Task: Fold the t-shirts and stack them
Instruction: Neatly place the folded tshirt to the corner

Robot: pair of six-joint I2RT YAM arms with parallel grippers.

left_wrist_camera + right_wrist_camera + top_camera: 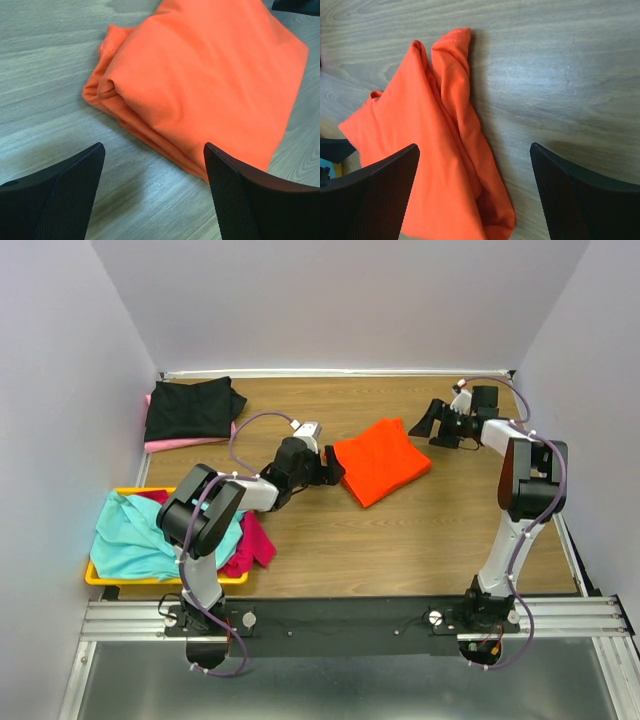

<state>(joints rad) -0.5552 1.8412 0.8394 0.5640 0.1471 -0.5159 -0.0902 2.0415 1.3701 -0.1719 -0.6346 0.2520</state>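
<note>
Near left: shallow yellow tray (95, 578) holds a crumpled teal t-shirt (130, 535), with a magenta t-shirt (255, 540) spilling over its right rim onto the surface (400, 550). Mid-surface: left end effector (332, 468) low at the left edge of the orange t-shirt (383, 460), fingers apart, nothing between them. The orange shirt lies folded into a rough, thick rectangle at the centre, its rolled fold edge facing that end effector. Just beyond, right end effector (428, 423) hangs near the shirt's far right corner, spread wide and empty. From the right wrist view the far end looks looser, with two bunched ridges. Far left corner: black t-shirt (193, 407) resting on a pale pink t-shirt (165, 444), which I take for the stack. Handling judgement: light, limp cloth that will sag and unfold if pinched by one layer. Best hold is probably across the whole folded edge, all layers together, one end effector at each end.
</note>
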